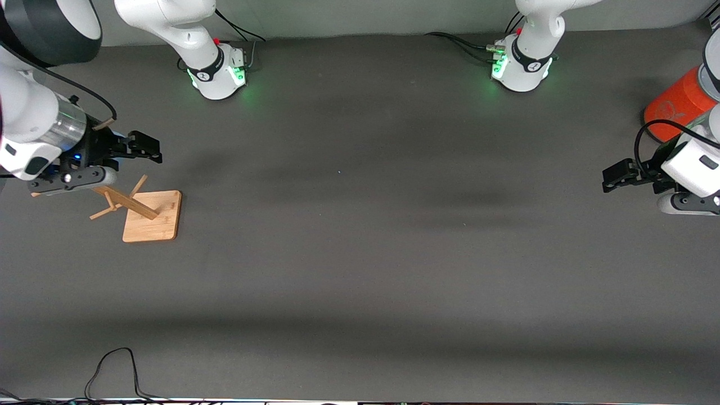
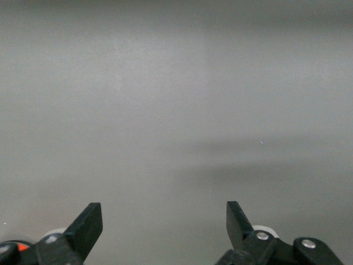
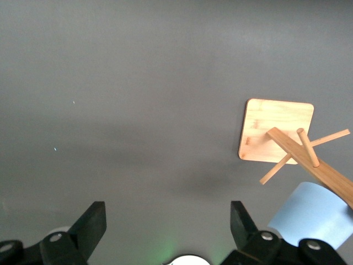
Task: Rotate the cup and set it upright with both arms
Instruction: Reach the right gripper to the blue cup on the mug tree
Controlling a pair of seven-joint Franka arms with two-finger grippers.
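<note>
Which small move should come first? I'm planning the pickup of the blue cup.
Probably lower the open right gripper toward the cup, seen only in its wrist view beside the wooden rack. The left gripper, open, waits near the orange cylinder.

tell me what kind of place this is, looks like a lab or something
Most likely a robotics lab bench. Two white robot arms are bolted along one edge of a dark grey table, cables trail across it, and only test props are out: a wooden peg stand, a pale-blue cup and an orange cylinder.
</note>
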